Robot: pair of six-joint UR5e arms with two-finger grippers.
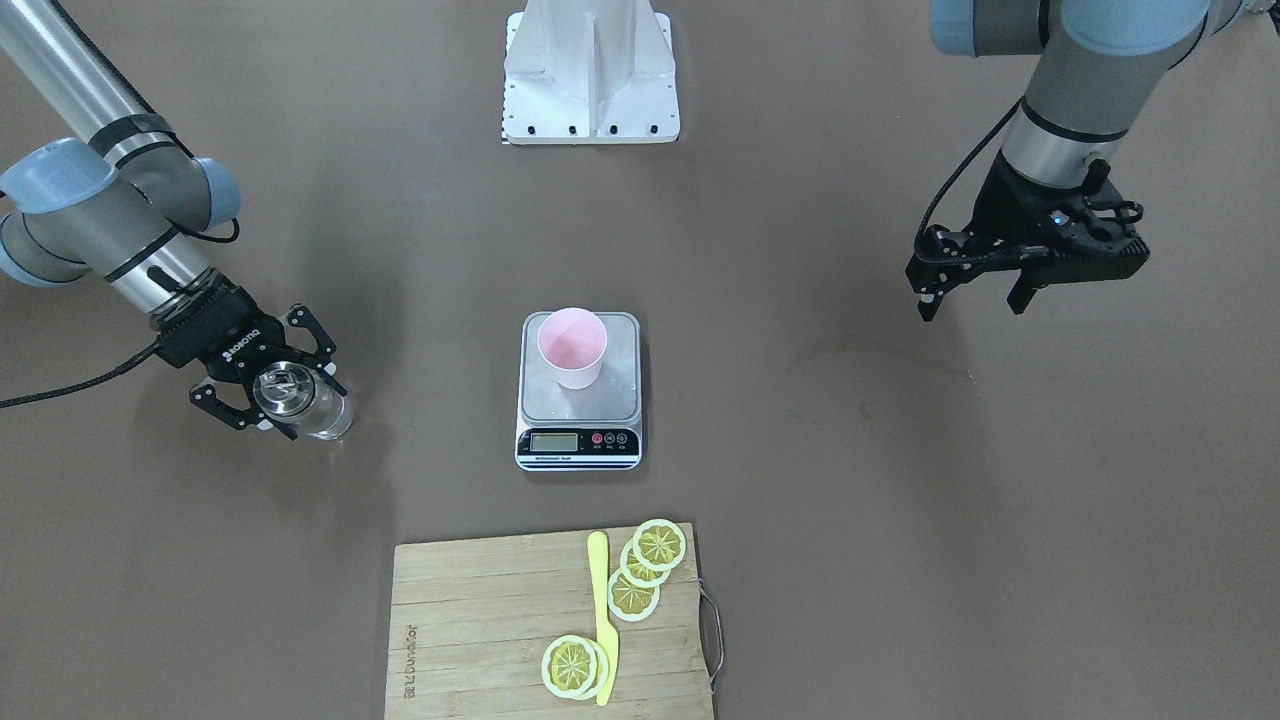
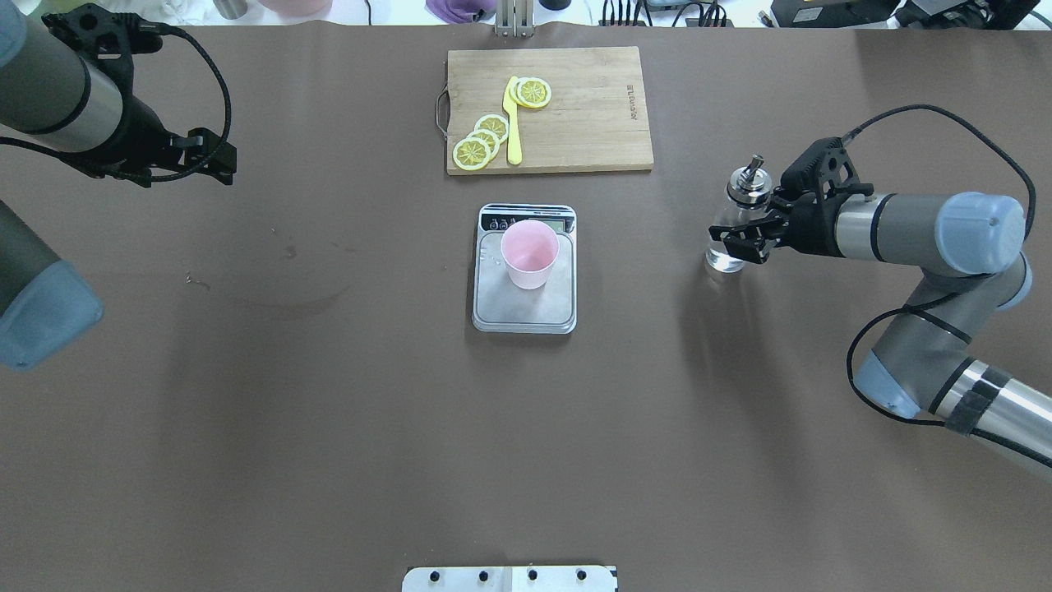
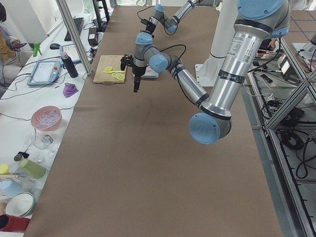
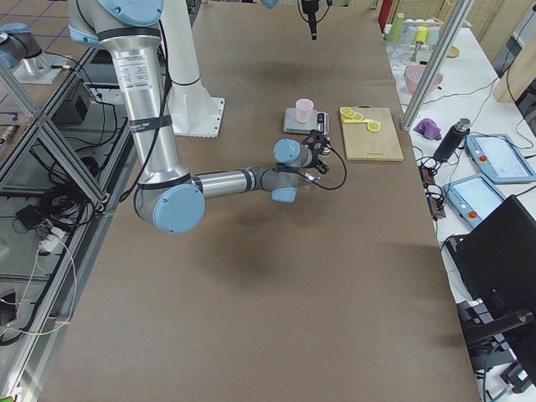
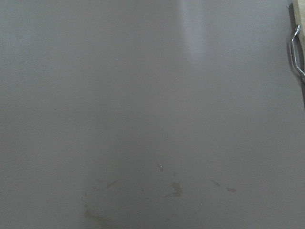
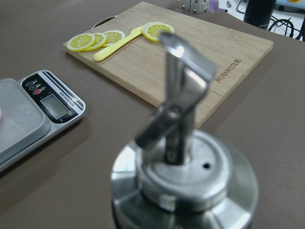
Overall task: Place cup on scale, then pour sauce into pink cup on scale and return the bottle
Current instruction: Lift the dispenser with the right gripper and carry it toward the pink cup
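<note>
The pale pink cup (image 1: 572, 350) stands upright on the steel platform of the scale (image 1: 600, 395) at the table's middle; both also show in the overhead view, cup (image 2: 528, 255) on scale (image 2: 526, 308). The clear glass bottle (image 2: 731, 222) with its silver pourer cap (image 6: 183, 171) is held to the robot's right of the scale. My right gripper (image 1: 300, 405) is closed around its body from the side. I cannot make out the liquid inside. My left gripper (image 1: 972, 300) hangs open and empty above the table, far to the robot's left.
A wooden cutting board (image 2: 592, 107) with lemon slices (image 2: 481, 140) and a yellow knife (image 2: 513, 123) lies beyond the scale. Its metal handle (image 5: 298, 47) shows at the left wrist view's edge. Faint stains mark the table (image 2: 288, 247) under the left arm. The robot's base plate (image 1: 590, 75) sits at the near edge.
</note>
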